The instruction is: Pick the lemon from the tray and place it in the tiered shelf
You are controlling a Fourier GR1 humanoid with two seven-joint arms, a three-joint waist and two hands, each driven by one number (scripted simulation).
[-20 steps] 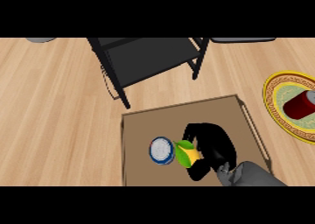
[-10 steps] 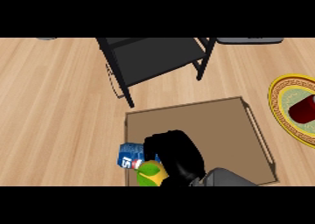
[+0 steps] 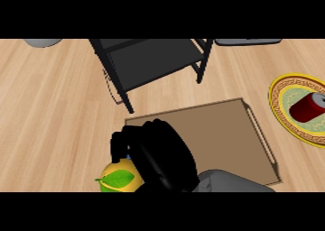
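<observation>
We saw the right black hand [image 3: 158, 153] over the flat brown tray's [image 3: 225, 131] left edge, fingers curled against the yellow lemon with a green leaf [image 3: 120, 179], below the black tiered shelf [image 3: 152, 61] on the wooden table [image 3: 45, 113].

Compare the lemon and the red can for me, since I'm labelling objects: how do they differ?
The lemon is yellow with a green leaf; the red can is dark red with a grey end. The lemon is rounded, the can a cylinder lying on its side. The lemon sits at the tray's left edge against the right hand; the can rests alone on a yellow-rimmed plate.
</observation>
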